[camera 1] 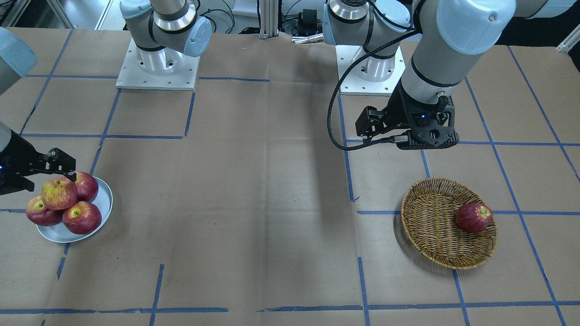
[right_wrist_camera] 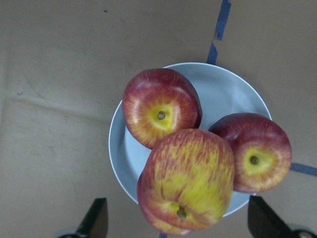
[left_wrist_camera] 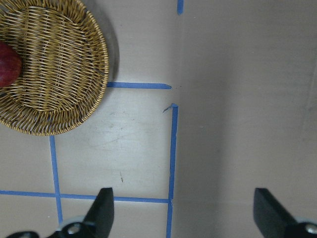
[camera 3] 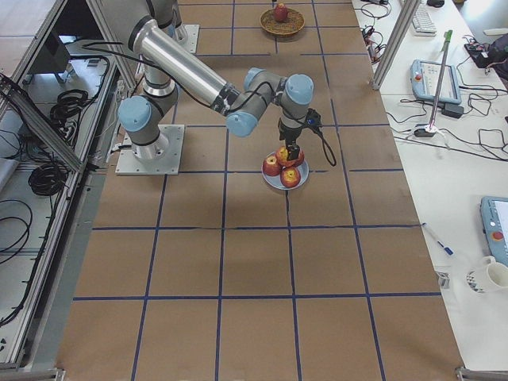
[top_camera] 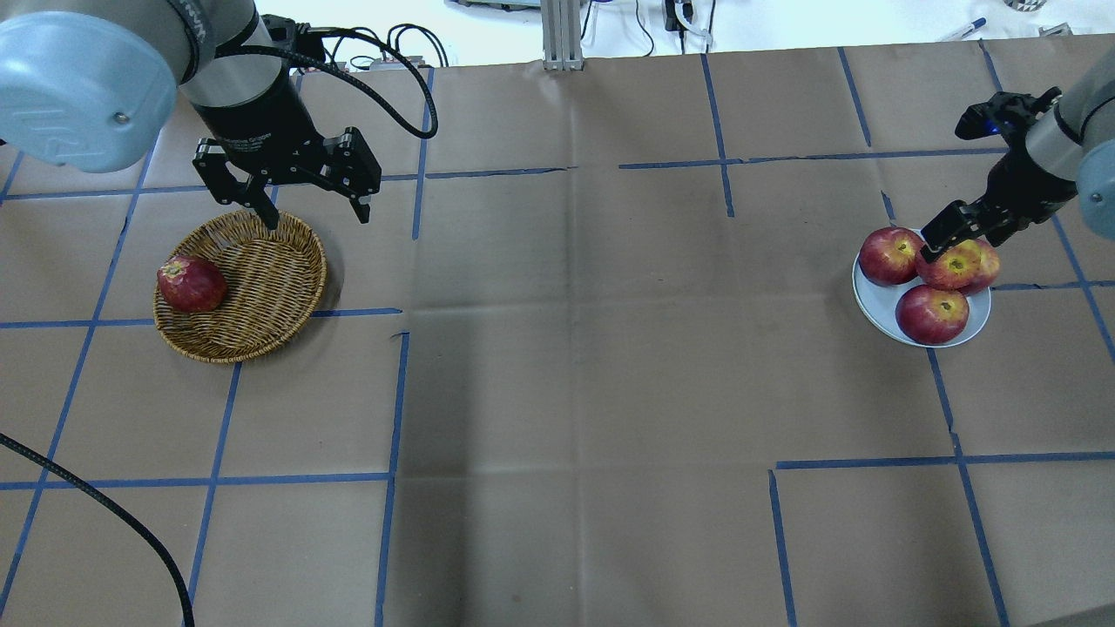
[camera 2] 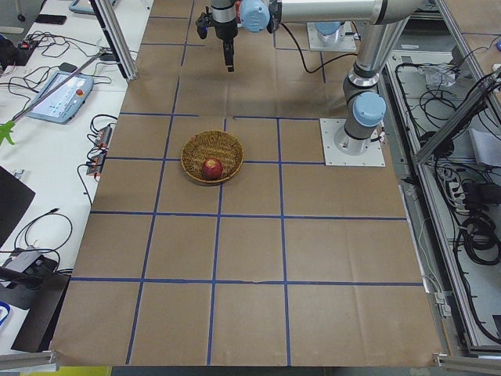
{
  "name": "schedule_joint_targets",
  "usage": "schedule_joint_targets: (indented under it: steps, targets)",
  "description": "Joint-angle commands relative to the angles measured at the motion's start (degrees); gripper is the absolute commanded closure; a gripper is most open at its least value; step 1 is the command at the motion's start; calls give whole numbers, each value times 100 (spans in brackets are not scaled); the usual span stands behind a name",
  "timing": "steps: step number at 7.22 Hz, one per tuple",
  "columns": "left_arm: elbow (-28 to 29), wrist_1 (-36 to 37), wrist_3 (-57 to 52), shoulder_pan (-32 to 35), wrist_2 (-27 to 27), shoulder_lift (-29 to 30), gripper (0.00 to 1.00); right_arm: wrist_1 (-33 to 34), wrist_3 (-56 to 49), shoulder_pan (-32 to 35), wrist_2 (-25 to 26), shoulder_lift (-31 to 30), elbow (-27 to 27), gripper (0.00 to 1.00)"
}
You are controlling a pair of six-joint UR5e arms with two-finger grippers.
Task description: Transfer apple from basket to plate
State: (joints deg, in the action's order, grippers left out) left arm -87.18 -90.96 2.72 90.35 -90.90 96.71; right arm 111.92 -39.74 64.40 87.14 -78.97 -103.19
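Note:
The yellow, red-streaked apple (camera 1: pixel 59 192) rests on top of three dark red apples on the silvery plate (camera 1: pixel 105 199). It also shows in the overhead view (top_camera: pixel 954 266) and fills the lower middle of the right wrist view (right_wrist_camera: pixel 190 181). My right gripper (top_camera: pixel 958 235) is open, with its fingers wide on either side of this apple and apart from it. The wicker basket (top_camera: pixel 270 279) holds one dark red apple (top_camera: pixel 192 285). My left gripper (top_camera: pixel 315 213) is open and empty above the table beside the basket.
Brown paper with blue tape lines covers the table. The two arm bases (camera 1: pixel 157 68) stand on the robot's side. The plate (top_camera: pixel 880 305) is at the far right in the overhead view and the basket at the far left.

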Motion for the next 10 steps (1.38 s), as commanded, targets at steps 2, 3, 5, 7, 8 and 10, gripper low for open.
schedule_joint_targets:
  steps: [2,3,5,7,8,10]
  targets:
    - [8,8,0,1,-6,6,1,-1616,681,553,5,-950,456,0]
    - [8,-1,9,9,2,-38,1,-1838,1322,895,-39,-1223,457,0]
    - [-70,-53,-17,18,20,-257,1,-2164,2649,1878,13,-1428,536,0]
    - [-167,34,-52,9,81,-197,1,-2350,3322,2479,31,-1420,747,0]
    - [-315,34,-87,18,21,-362,1,-2350,3324,2472,40,-1446,756,0]
    - [-650,174,-62,18,29,-591,1,-2342,3324,2489,171,-1463,756,0]
